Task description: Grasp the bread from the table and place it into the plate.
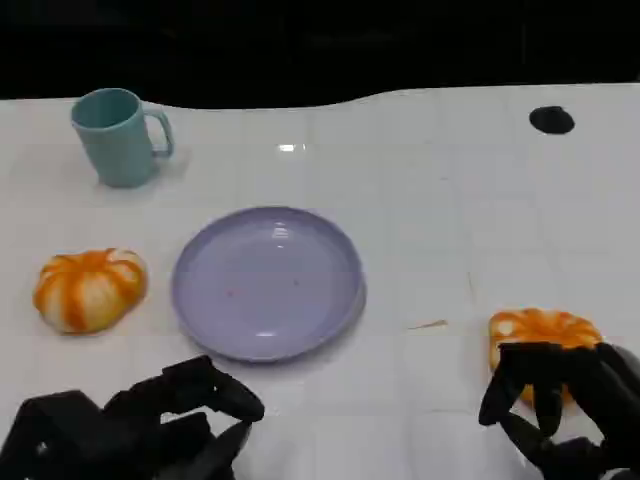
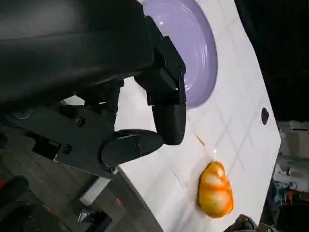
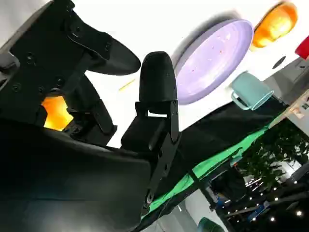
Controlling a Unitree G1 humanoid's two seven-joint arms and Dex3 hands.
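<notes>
plate (image 1: 268,283) center, mug (image 1: 118,136) behind-left, bread (image 1: 90,289) left, 2nd bread (image 1: 543,332) right

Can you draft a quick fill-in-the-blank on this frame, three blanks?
1. The purple plate holds ____ bread.
2. The right hand reaches over the bread on the plate's ____ side.
3. The teal ____ stands beyond the other bread, near the table's far edge.

Missing words: no; right; mug
</notes>
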